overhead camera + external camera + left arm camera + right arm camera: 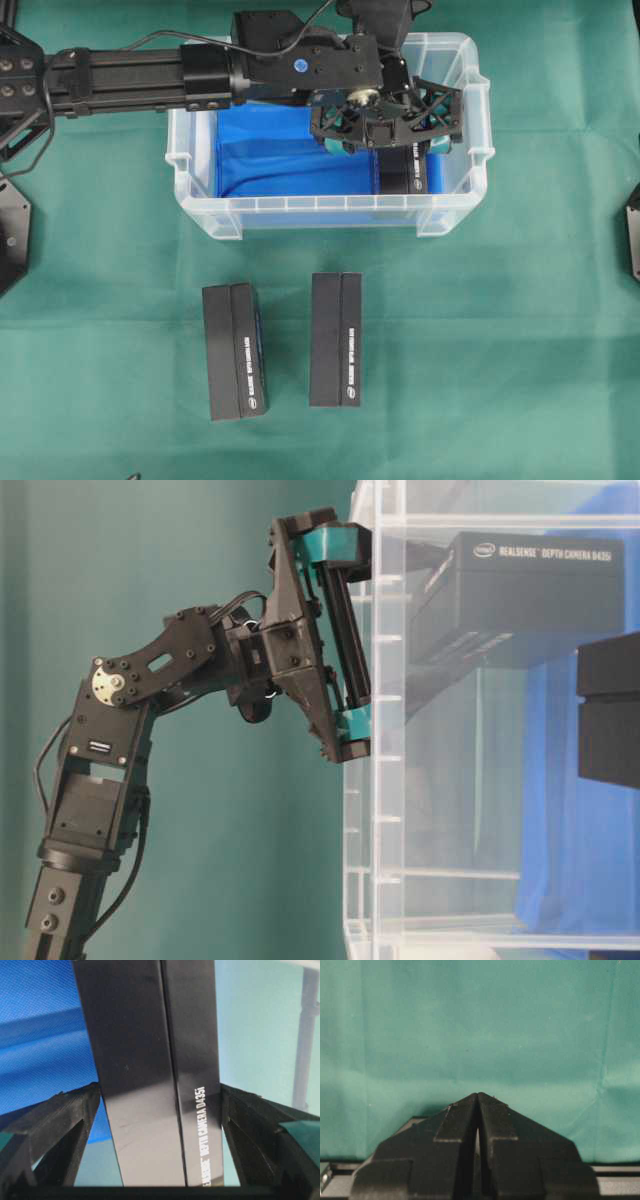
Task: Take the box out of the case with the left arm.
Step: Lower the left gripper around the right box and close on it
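Observation:
A black box [400, 172] with white lettering lies in the right part of the clear case [300, 205], on its blue lining. My left gripper [388, 140] reaches down into the case and straddles this box. In the left wrist view the box [150, 1085] fills the gap between the black fingers [65, 1120], whose tips sit right at its two long sides. The jaws stand spread wide. From table level the left gripper [350, 635] is at the case wall [390, 830] with the box [530, 590] behind it. My right gripper [478, 1095] is shut over bare green cloth, holding nothing.
Two more black boxes [235, 350] [335, 338] lie side by side on the green cloth in front of the case. The left arm stretches in from the left edge across the case's back rim. Part of the right arm [632, 235] shows at the right edge.

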